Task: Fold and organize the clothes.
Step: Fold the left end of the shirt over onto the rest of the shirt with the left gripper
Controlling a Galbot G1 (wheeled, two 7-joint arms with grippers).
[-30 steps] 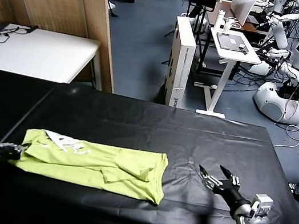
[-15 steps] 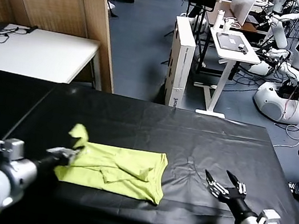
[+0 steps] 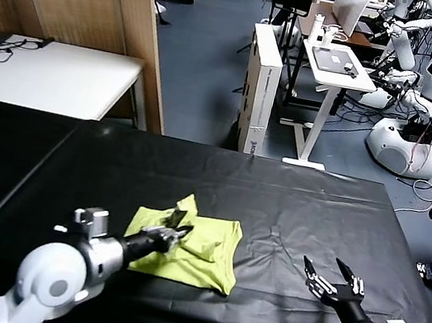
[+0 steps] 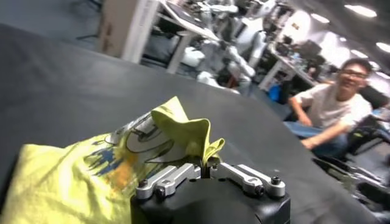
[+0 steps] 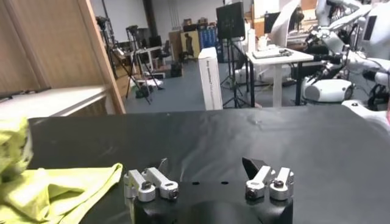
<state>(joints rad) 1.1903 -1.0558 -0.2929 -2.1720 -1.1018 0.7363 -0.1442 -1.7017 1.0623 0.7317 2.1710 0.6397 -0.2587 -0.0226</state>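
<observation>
On the black surface (image 3: 291, 208), toward the robot's left of centre, lies the T-shirt (image 3: 197, 246), a lime yellow-green bundle already reduced to a compact, roughly square shape. The left hand (image 3: 173, 229) is over the shirt's left portion and is clenched on a raised corner of the fabric; in the left wrist view the pinched cloth (image 4: 189, 131) stands up in a peak just ahead of the fingers, with a printed patch (image 4: 113, 158) showing on the turned-over layer beneath. The lifted edge is held above the rest of the garment, not laid down.

The right hand (image 3: 332, 279) hovers low over bare surface, well apart from the shirt on the robot's right, fingers spread and holding nothing. The right wrist view confirms the gap between its fingers is empty, with the shirt's near edge off to one side.

Assessment: the garment appears partly folded, with one side being carried across. The fold in hand is incomplete, since the corner is not yet released and flattened. The bundle is rumpled and uneven at its edges, so smoothing, any further fold and final placement are judged outstanding.
</observation>
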